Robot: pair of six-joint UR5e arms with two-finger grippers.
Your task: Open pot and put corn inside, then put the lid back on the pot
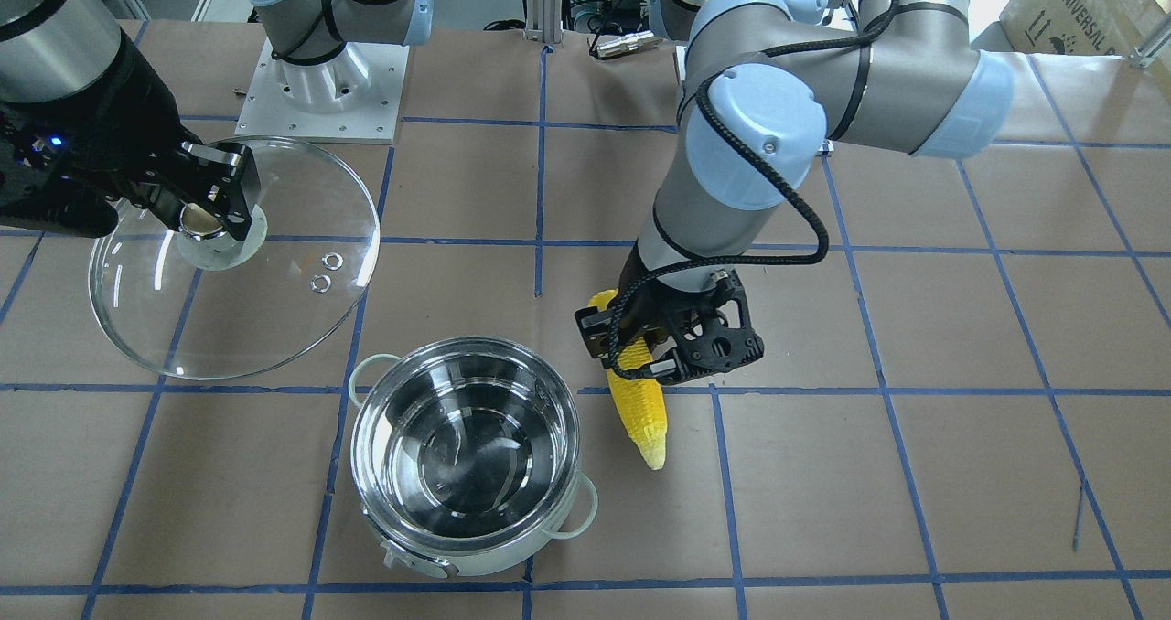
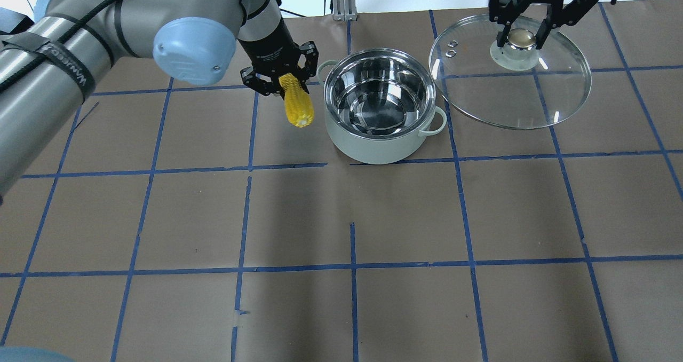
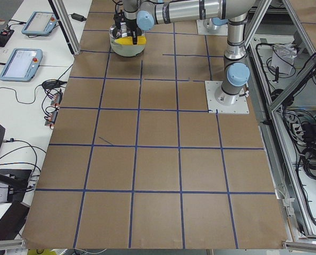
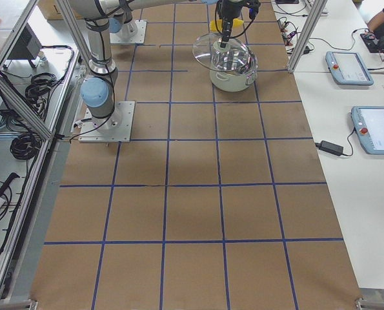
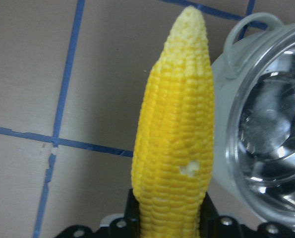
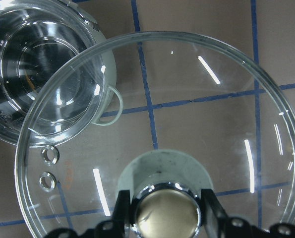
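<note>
- The pot stands upright on the brown desk. It has no top on it, and its shiny inside has nothing in it.
- The pot has two small pale loop handles, one on each side.
- The left pincer is pinching the corn. Its two fingers press on the thick part of the cob, one on each side.
- The corn is bright yellow and bumpy. Its thin tip sticks out past the pincer and points sideways.
- The corn is just beside the pot, on the robot's left side of it, close to one handle. It is not inside the pot. The tip does not touch the desk.
- The right pincer is pinching the knob in the middle of the lid.
- The lid is round, clear glass. You can see the desk and the blue tape lines right through it.
- The lid is held up off the pot, on the robot's right side of it. In the overhead view there is a small gap between the lid and the pot.
- Two little holes with metal rings sit near the lid's edge, on the side closest to the pot.
</note>
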